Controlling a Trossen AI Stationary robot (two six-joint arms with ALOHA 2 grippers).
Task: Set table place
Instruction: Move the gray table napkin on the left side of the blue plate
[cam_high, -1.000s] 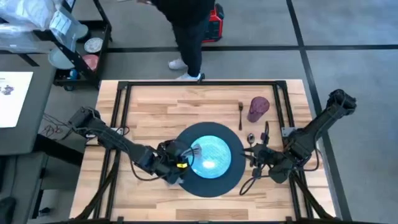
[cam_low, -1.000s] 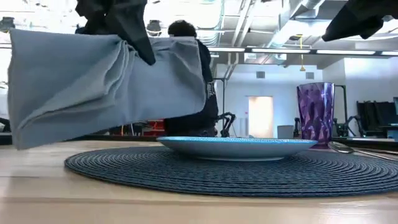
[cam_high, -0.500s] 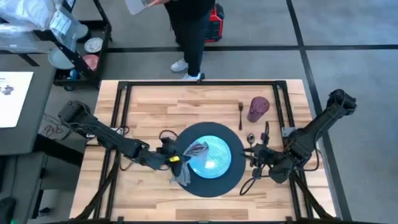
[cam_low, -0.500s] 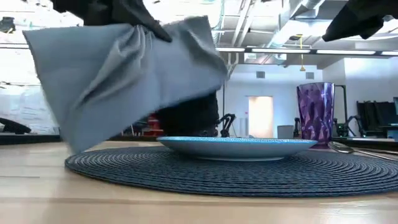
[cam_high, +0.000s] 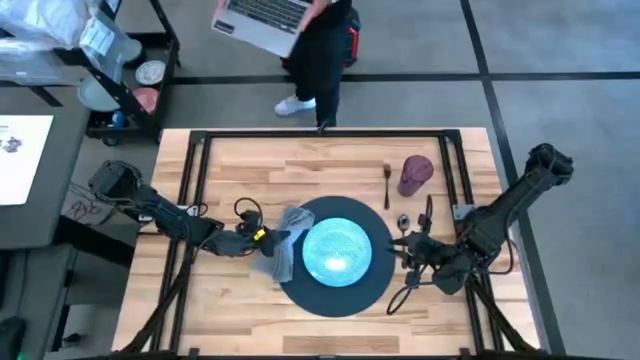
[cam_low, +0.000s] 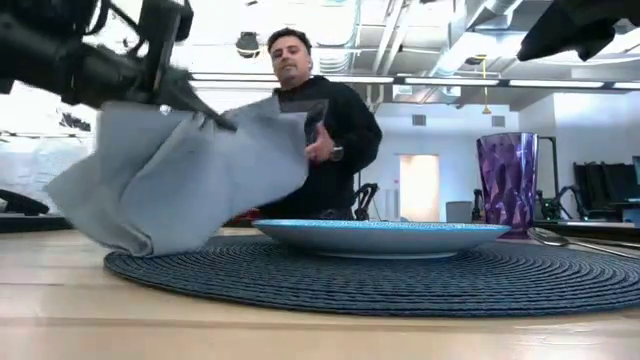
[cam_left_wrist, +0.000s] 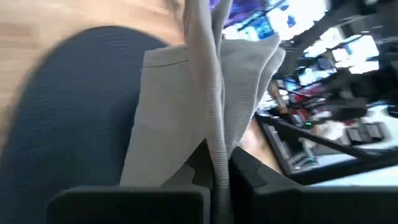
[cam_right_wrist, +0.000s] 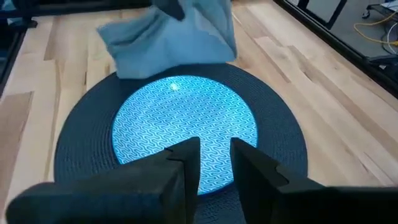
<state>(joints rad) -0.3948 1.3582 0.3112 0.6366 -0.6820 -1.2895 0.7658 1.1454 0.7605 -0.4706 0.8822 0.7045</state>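
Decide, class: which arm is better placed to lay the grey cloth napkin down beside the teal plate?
Left. The left gripper already pinches the grey cloth napkin, which hangs over the dark round woven mat's left edge, beside the teal round plate. The right gripper waits open across the plate.
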